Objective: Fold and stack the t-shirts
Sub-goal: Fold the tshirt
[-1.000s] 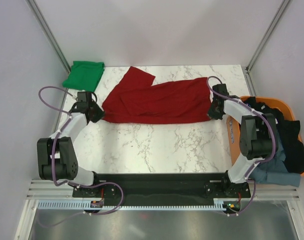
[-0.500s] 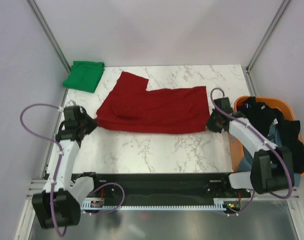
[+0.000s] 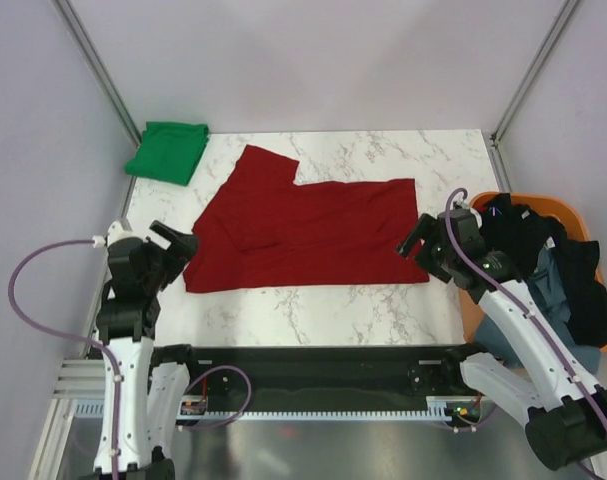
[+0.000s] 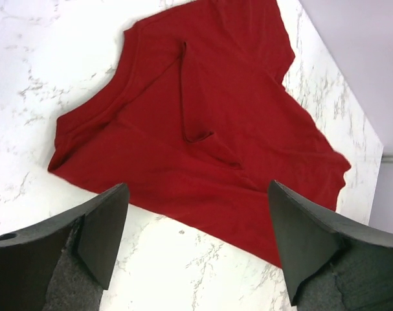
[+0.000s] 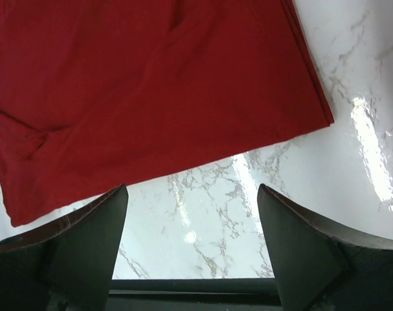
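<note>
1. The left gripper (image 3: 176, 243) has its jaws spread wide and holds nothing. In the left wrist view its two dark fingers (image 4: 99, 227) frame the scene from either side, with no cloth between or against them.
2. Ahead of the left gripper and to its right lies the dark red t-shirt (image 3: 303, 230), spread out on the marble table (image 3: 333, 305). In the top view, the shirt's near-left corner is just beside the gripper's fingertips, not touching them.
3. From the left wrist, the red t-shirt (image 4: 202, 123) shows a thin raised crease running across its middle. One sleeve juts out on the far side.
4. The right gripper (image 3: 418, 243) is also wide open and empty. Its fingers (image 5: 86, 240) stand well apart in the right wrist view, above bare marble.
5. The red t-shirt (image 5: 151, 84) lies just beyond the right gripper's fingertips and to their left. Its near hem runs slantwise across that view. Its near-right corner is close beside the gripper in the top view, and I see no contact.
6. So the red shirt lies between the two grippers, gripped by neither.
7. Far ahead of the left gripper, at the table's far-left corner, sits a folded bright green t-shirt (image 3: 168, 150).
8. Just to the right of the right gripper is an orange basket (image 3: 531, 199) off the table's edge. It holds a black garment (image 3: 583, 275) and a grey-blue garment (image 3: 545, 285) in a heap.
</note>
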